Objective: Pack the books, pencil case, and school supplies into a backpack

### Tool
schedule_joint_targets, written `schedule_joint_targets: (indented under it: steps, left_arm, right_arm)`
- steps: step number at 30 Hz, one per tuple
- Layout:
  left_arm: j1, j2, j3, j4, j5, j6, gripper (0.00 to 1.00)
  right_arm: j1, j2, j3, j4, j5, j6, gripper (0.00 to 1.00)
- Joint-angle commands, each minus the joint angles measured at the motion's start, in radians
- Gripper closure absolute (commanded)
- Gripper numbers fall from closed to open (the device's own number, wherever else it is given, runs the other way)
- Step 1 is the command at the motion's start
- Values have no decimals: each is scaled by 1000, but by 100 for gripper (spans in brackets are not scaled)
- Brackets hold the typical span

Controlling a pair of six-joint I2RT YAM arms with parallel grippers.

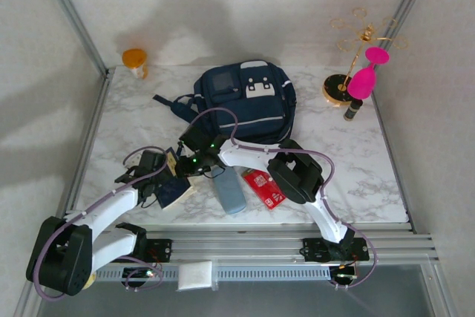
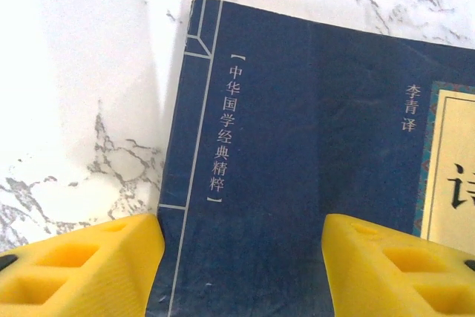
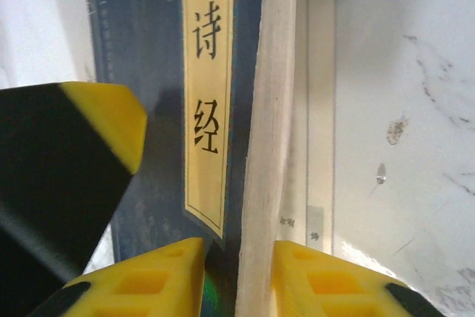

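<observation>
Marble tabletop (image 2: 89,72) carries all the things. In the top view the backpack (image 1: 245,102) lies in the upper middle. The books (image 1: 174,189) lie in a pile at the lower left, near the front edge. To the right of the pile is the pencil case (image 1: 230,192), and just beside it the red packet (image 1: 265,187). Both arms reach to the pile.

In the left wrist view the left gripper (image 2: 239,224) hangs over the blue book (image 2: 297,146) with its fingers well apart. Nothing is held between them, and the flat cover runs below both. In the right wrist view the right gripper (image 3: 239,246) has a pale page edge of the pile between its fingers, at the bottom of the frame. The right finger touches this edge, but on the other side a thin dark gap shows, so I cannot tell if the grip is closed.
</observation>
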Motion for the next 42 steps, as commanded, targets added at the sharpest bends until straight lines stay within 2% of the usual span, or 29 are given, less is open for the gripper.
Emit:
schedule_joint_targets:
  steps: [1, 9, 18, 24, 30, 33, 38, 42]
  left_arm:
    - [-4, 34, -47, -19, 21, -27, 39]
    - [-7, 37, -48, -12, 23, -26, 39]
    - [-9, 31, -43, -7, 27, -27, 38]
    - [-9, -43, 37, -80, -18, -41, 29]
    - [20, -129, 246, -229, -93, 39, 14]
    - [70, -137, 348, -269, -42, 103, 11]
    - [137, -165, 476, -290, 116, 182, 8]
    - [163, -202, 490, -193, 347, 206, 7]
  right_arm:
    - [15, -54, -6, -2, -23, -14, 73]
    - [10, -52, 5, -35, 10, -33, 80]
    - [1, -54, 6, -8, -18, -30, 99]
    - [0, -126, -5, 71, -84, -10, 100]
    - [-39, -247, -44, 151, -144, 39, 100]
    - [-71, -307, -52, 173, -177, 52, 100]
    - [-156, -421, -84, 205, -250, 75, 100]
    - [-245, -483, -115, 247, -370, 80, 100]
